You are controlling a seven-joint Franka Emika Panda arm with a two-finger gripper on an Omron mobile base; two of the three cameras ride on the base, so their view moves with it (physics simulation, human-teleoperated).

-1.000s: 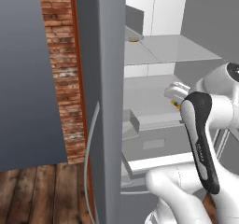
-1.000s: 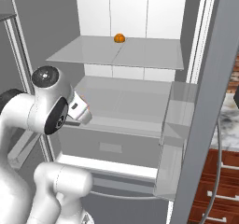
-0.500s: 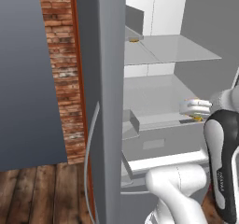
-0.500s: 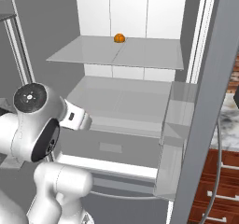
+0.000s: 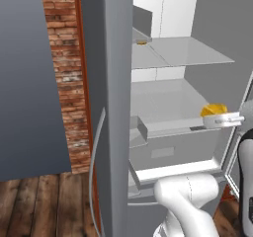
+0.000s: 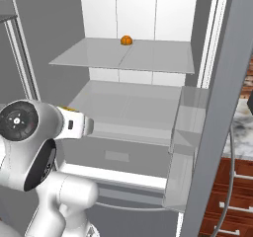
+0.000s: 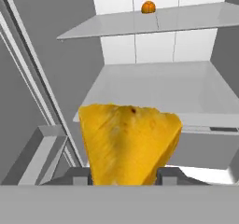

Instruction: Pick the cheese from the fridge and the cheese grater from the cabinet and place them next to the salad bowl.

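Observation:
The cheese [image 7: 128, 141], a yellow-orange wedge, fills the middle of the hand view with my gripper [image 7: 122, 174] shut on it, one finger on each side. From the left base view the cheese [image 5: 213, 109] sits atop the gripper [image 5: 222, 118], in front of the open fridge [image 5: 116, 107] at its middle shelf. The right base view has the gripper [image 6: 81, 126] low on the left with a sliver of cheese [image 6: 66, 109] above it, before the fridge shelves [image 6: 123, 58]. The cheese grater, the cabinet and the salad bowl are out of view.
A small orange ball [image 6: 126, 40] lies on the fridge's upper shelf. The open fridge door with its bins [image 6: 190, 132] stands to the right. Wooden drawer fronts [image 6: 237, 201] and a marble counter [image 6: 242, 117] lie beyond it. A brick wall [image 5: 62, 58] is on the left.
My hand has drawn back from the middle shelf toward the base, still carrying the cheese; the elbow has dropped lower. The fridge and the orange ball have not moved.

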